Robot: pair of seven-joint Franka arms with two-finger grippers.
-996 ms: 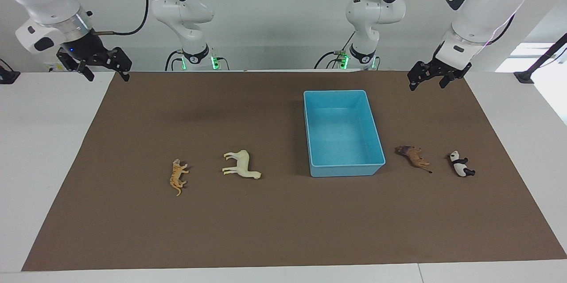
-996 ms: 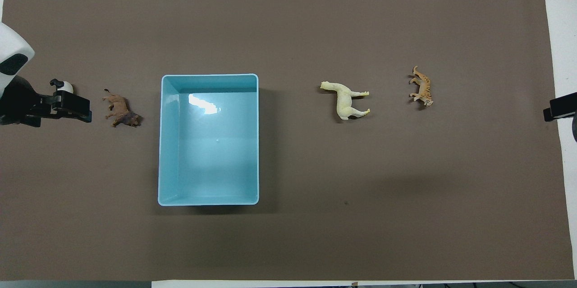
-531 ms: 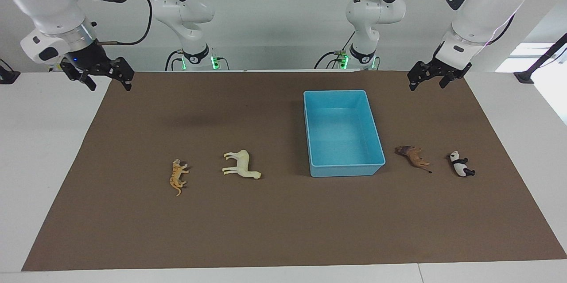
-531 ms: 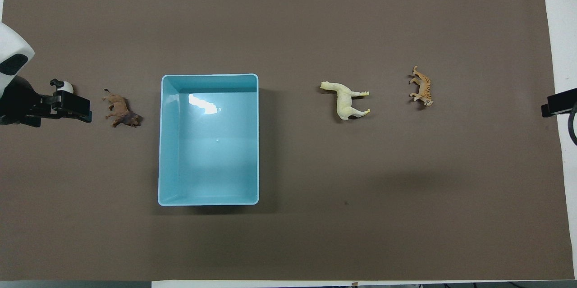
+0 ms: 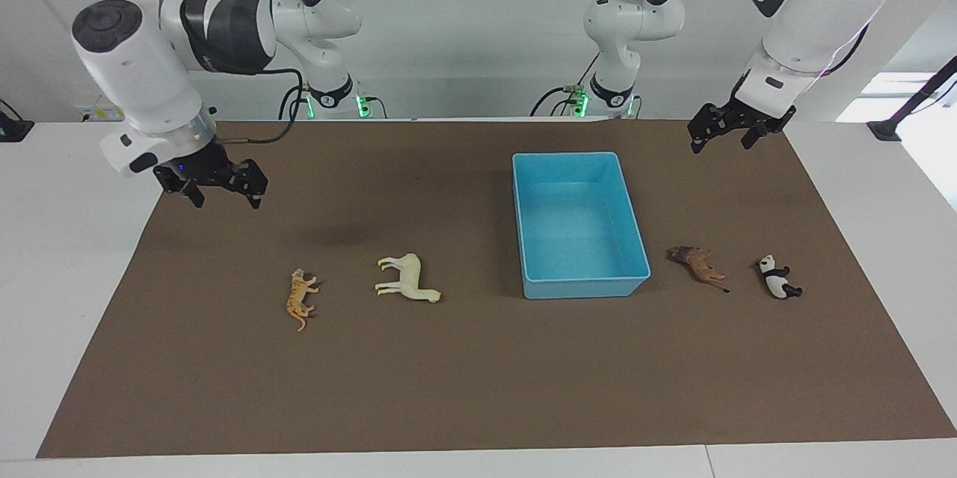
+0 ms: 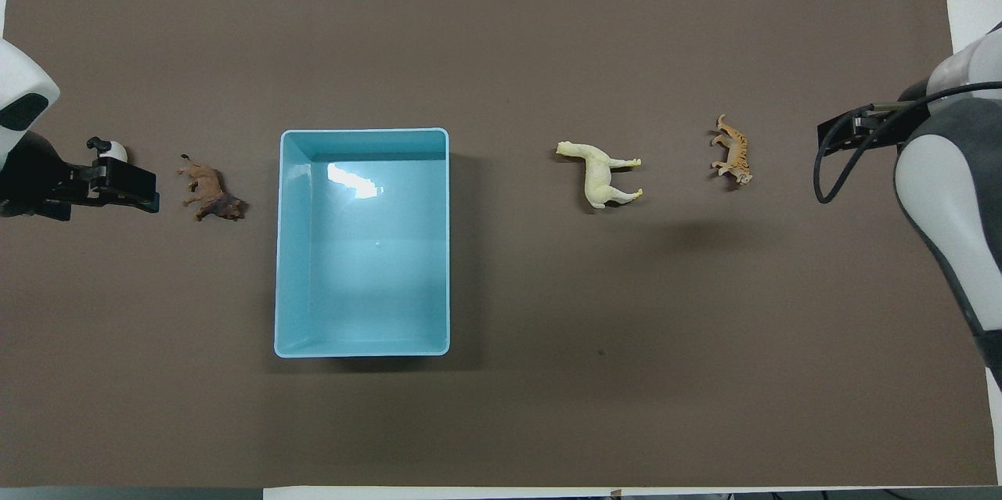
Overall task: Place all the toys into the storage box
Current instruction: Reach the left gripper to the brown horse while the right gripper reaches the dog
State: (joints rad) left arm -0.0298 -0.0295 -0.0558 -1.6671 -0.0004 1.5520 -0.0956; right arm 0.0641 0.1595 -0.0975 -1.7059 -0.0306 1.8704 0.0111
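One arm moved, right claw (image 5: 221,192) spread, lower over mat, left claw (image 5: 724,135) spread, unmoved

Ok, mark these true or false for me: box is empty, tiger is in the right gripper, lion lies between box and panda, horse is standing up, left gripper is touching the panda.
1. The storage box is empty: true.
2. The right gripper holds the tiger: false, the tiger lies on the mat.
3. The lion lies between the box and the panda: true.
4. The horse stands upright: false, it lies on its side.
5. The left gripper touches the panda: false, it is raised, well apart from it.
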